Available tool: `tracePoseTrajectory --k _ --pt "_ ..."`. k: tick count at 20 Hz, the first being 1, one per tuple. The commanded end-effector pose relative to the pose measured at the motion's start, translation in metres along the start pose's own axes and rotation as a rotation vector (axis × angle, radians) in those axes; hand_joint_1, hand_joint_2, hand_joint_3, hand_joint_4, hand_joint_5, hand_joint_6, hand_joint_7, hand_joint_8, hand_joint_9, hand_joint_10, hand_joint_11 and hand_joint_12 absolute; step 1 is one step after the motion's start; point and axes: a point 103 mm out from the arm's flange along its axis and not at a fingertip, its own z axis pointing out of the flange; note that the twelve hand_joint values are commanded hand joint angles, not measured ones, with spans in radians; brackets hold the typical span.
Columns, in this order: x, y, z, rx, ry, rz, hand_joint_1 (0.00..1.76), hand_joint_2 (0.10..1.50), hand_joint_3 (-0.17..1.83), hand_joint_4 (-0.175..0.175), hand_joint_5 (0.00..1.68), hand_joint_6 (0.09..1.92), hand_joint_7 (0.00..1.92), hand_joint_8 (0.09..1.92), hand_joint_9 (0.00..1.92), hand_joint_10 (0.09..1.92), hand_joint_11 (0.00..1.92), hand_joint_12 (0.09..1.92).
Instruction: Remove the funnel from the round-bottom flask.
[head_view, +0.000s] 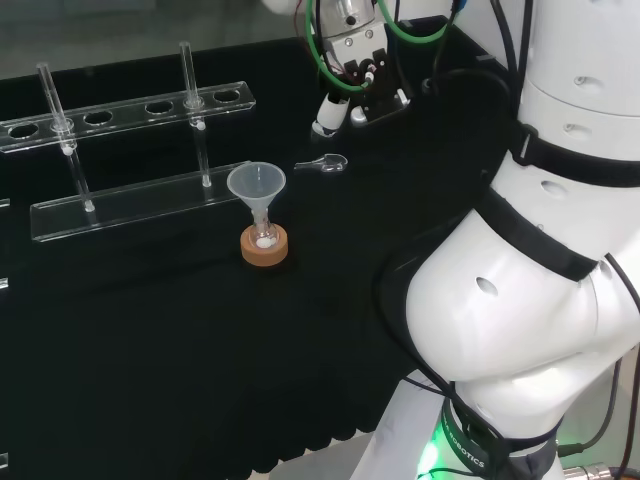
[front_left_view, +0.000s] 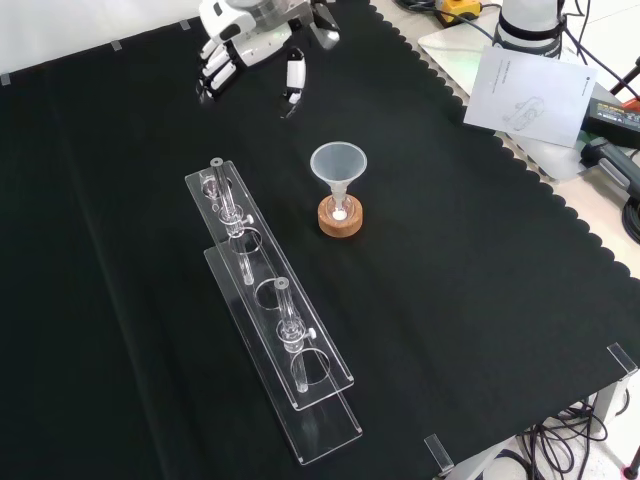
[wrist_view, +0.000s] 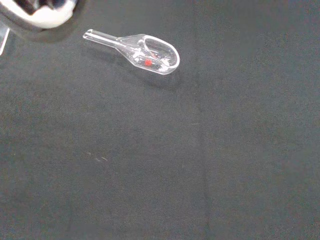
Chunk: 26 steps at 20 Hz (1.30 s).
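A clear funnel (head_view: 257, 185) (front_left_view: 338, 162) stands upright with its stem in a small clear round-bottom flask (head_view: 264, 238) (front_left_view: 340, 209). The flask rests in a cork ring (head_view: 265, 251) (front_left_view: 340, 220) near the middle of the cloth. Something white shows low inside the flask. The hand (head_view: 345, 95) (front_left_view: 245, 48) hangs above the cloth, to the right of the funnel and farther back in the head view, well apart from it. Its fingers (front_left_view: 214, 72) are relaxed and hold nothing. A blurred white part of the hand (wrist_view: 45, 12) shows in the wrist view.
A clear plastic scoop (head_view: 325, 163) (wrist_view: 150, 52) lies on the cloth between hand and funnel. A clear test-tube rack (head_view: 120, 150) (front_left_view: 270, 320) with upright tubes stands left of the funnel in both views. Papers (front_left_view: 525, 90) and cables lie beyond the cloth's scalloped edge.
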Motion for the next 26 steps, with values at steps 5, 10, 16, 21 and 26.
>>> tracePoseTrajectory --k 5,10,16,21,26 --pt "-0.014 -0.013 0.001 -0.022 0.013 -0.001 0.76 0.60 0.42 -0.013 0.35 0.09 0.20 0.64 0.51 0.60 0.33 1.32" --pt "0.006 -0.044 -0.010 -0.046 0.022 -0.015 0.75 0.61 0.42 -0.013 0.35 0.09 0.21 0.64 0.52 0.60 0.34 1.33" --pt "0.022 -0.069 -0.018 -0.020 0.054 -0.026 0.73 0.61 0.42 -0.008 0.34 0.09 0.20 0.63 0.52 0.59 0.39 1.35" --pt "0.042 -0.092 -0.021 -0.001 0.069 -0.072 0.69 0.60 0.41 0.000 0.31 0.09 0.20 0.63 0.51 0.59 0.41 1.36" --pt "0.068 -0.111 -0.020 0.006 0.069 -0.115 0.62 0.61 0.36 0.015 0.29 0.09 0.15 0.63 0.41 0.64 0.35 1.42"
